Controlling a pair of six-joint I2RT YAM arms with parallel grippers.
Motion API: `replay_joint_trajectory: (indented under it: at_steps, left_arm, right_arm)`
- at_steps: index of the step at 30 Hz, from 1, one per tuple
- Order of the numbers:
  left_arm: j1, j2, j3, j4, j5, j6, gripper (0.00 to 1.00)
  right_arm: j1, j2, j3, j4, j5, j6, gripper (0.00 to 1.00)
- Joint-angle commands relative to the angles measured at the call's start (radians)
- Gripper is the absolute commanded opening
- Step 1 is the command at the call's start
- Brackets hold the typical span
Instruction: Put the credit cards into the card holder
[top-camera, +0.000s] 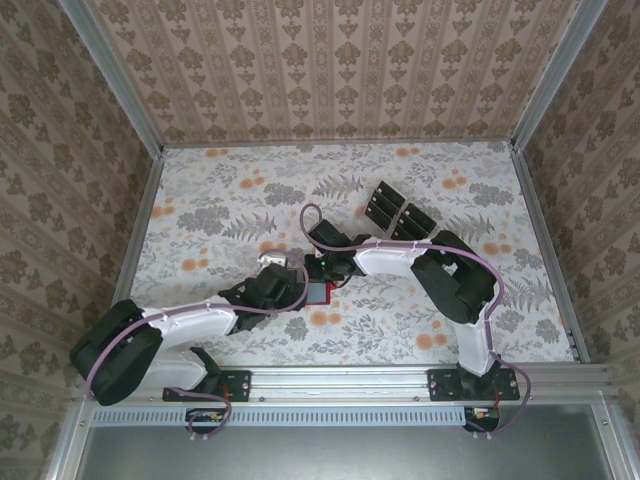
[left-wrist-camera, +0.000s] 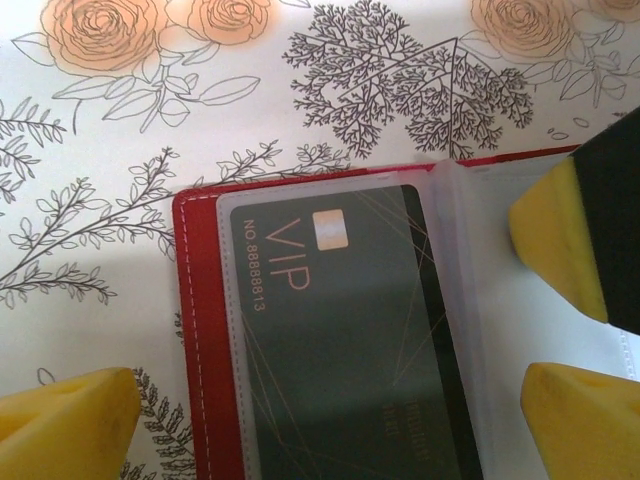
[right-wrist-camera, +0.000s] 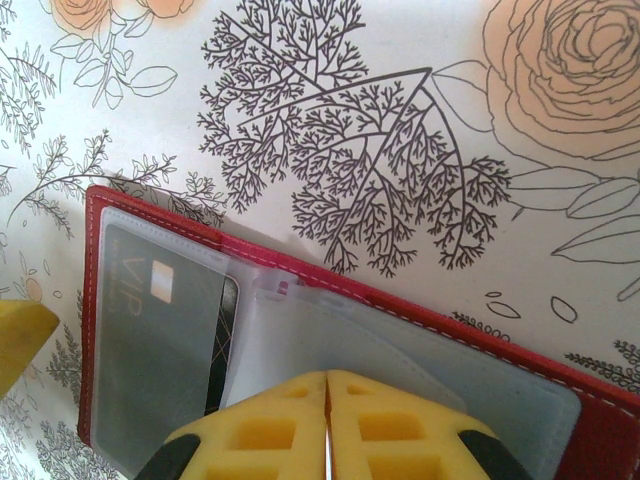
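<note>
One card sits sleeved in the holder; other cards wait (untouched) toward the table's far edge. Left gripper spread; right gripper pressed together.

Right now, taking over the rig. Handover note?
Left gripper: open, fingers either side of the sleeved card.
Right gripper: shut over the clear sleeves of the holder; pinching one or not, can't tell.
Holder lies open on the table.
Done: one card in a sleeve.
Left: the loose cards on the far side of the table.
</note>
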Motion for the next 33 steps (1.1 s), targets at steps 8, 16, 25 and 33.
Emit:
replay_joint_trajectory:
  at_steps: [8, 16, 25, 33]
  left_arm:
    - [-0.016, 0.076, -0.005, -0.044, -0.076, -0.029, 1.0]
    - [-0.019, 0.087, -0.016, -0.058, -0.095, -0.064, 1.0]
    - [-0.02, 0.086, -0.024, -0.051, -0.097, -0.067, 1.0]
    - [-0.021, 0.084, -0.026, -0.047, -0.098, -0.069, 1.0]
  right_arm:
    - [0.004, 0.008, 0.009, -0.007, -0.022, 0.022, 0.13]
    - [0.005, -0.149, -0.092, 0.06, 0.012, 0.083, 0.35]
    - [0.031, -0.232, -0.255, 0.189, 0.037, 0.223, 0.38]
    - [0.07, -0.197, -0.27, 0.229, 0.046, 0.277, 0.38]
